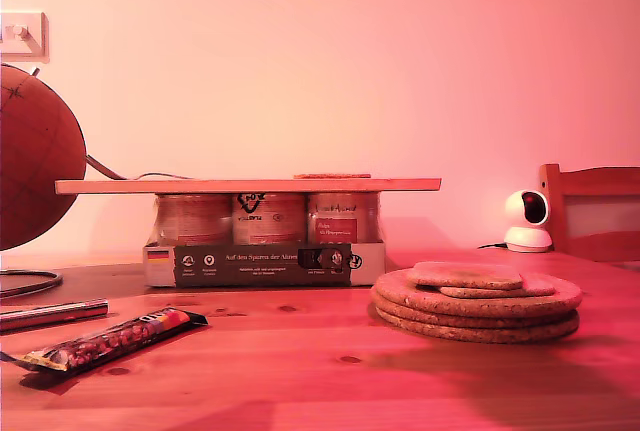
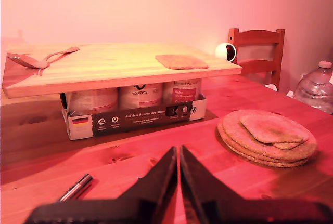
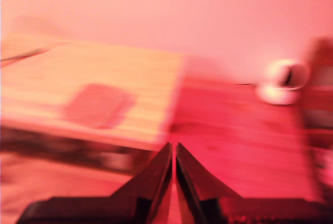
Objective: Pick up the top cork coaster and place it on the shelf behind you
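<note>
The top cork coaster (image 1: 332, 175) (image 2: 181, 61) lies flat on the shelf (image 1: 150, 186) (image 2: 104, 68), a light wood plank resting on a pack of jars (image 1: 265, 241). In the blurred second wrist view the coaster (image 3: 99, 105) shows as a darker patch on the shelf (image 3: 140, 78). My first gripper (image 2: 178, 149) is shut on nothing, low over the table in front of the jars. My second gripper (image 3: 173, 145) is also shut and empty, above the shelf's end. Two other small cork squares (image 1: 465, 274) lie on the round cork mats (image 1: 478, 311) (image 2: 268, 148).
A globe (image 1: 30, 161), a pen (image 1: 50, 313) and a snack bar (image 1: 110, 341) sit at the exterior view's left. A white camera (image 1: 527, 219) and a chair (image 1: 590, 211) stand at its right. A spoon (image 2: 36, 60) lies on the shelf; a water bottle (image 2: 315, 91) stands beyond the mats.
</note>
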Tool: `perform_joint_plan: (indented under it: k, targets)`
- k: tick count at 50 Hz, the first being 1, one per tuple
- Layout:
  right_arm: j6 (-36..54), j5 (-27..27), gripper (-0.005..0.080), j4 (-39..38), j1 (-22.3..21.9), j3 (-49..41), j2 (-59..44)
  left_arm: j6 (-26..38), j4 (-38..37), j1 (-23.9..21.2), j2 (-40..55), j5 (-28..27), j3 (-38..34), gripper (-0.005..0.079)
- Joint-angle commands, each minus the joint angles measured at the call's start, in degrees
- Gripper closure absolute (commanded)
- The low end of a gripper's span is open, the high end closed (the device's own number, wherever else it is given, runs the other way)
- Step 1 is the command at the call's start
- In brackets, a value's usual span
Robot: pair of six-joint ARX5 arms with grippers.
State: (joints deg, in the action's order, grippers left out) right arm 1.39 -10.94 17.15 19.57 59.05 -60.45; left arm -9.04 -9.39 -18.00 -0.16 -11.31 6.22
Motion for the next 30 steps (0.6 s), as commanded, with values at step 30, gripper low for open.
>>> perform_joint_plan:
  k: [30]
  targets:
    - [0.1,7.3,0.0765,-11.2,-6.4,-27.1,16.4,2.0,3.5,2.2,-0.2,16.1,-1.0,0.0766]
